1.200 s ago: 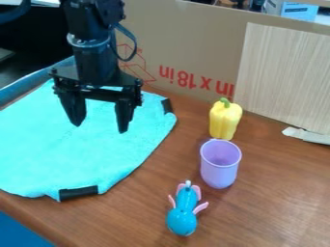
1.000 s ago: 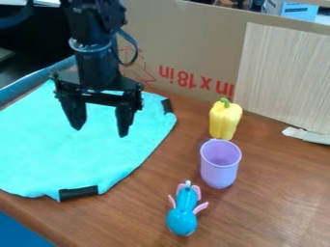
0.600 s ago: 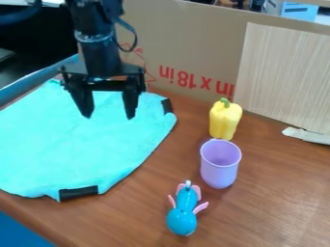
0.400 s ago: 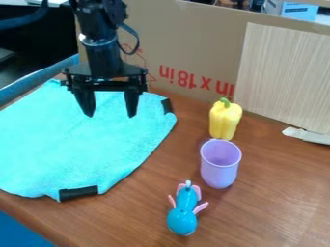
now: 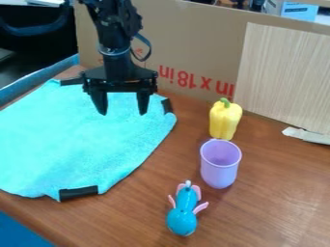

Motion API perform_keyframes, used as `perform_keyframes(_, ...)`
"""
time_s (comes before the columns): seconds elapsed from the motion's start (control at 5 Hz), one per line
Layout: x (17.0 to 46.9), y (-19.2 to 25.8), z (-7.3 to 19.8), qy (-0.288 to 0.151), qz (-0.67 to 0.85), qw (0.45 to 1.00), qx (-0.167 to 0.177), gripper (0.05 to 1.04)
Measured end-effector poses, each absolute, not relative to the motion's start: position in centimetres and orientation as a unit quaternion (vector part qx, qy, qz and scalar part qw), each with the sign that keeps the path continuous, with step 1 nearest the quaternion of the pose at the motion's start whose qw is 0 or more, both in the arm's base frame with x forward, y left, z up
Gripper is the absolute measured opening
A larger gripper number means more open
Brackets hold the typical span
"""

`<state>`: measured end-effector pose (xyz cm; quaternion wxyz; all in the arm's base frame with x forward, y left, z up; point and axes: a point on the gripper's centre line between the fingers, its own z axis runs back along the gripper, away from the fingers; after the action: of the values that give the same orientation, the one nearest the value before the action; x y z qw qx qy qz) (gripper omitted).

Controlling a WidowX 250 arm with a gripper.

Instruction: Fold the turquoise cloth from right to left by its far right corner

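The brown surface (image 5: pixel 145 212) is brightly and evenly lit, with a pale glare spread over its lower right; soft, faint shadows are cast beside the purple cup (image 5: pixel 220 169).

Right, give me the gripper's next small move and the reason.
I'd probably lower the gripper slightly toward the turquoise cloth, fingers apart: the cloth lies nearest, nothing is between the fingers, and the purple cup stands clear of the cloth.

Seeing the cloth (image 5: pixel 77 140) on the left of the tabletop (image 5: pixel 277 193); finding the cup (image 5: pixel 220 169) to its right, the pepper (image 5: pixel 224 122) just behind, the toy (image 5: pixel 184 210) nearer and slightly left; seeing the cardboard (image 5: pixel 193 38) at the far side.
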<state>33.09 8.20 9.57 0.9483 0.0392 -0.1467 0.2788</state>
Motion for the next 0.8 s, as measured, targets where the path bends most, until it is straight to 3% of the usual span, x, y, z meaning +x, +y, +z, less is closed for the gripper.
perform_keyframes(0.2, 35.3, 9.2, 8.9, -0.166, 0.306, 0.937, 0.036, 0.999)
perform_keyframes(0.8, 39.9, 10.5, 7.0, -0.157, 0.354, 0.921, 0.050, 1.000)
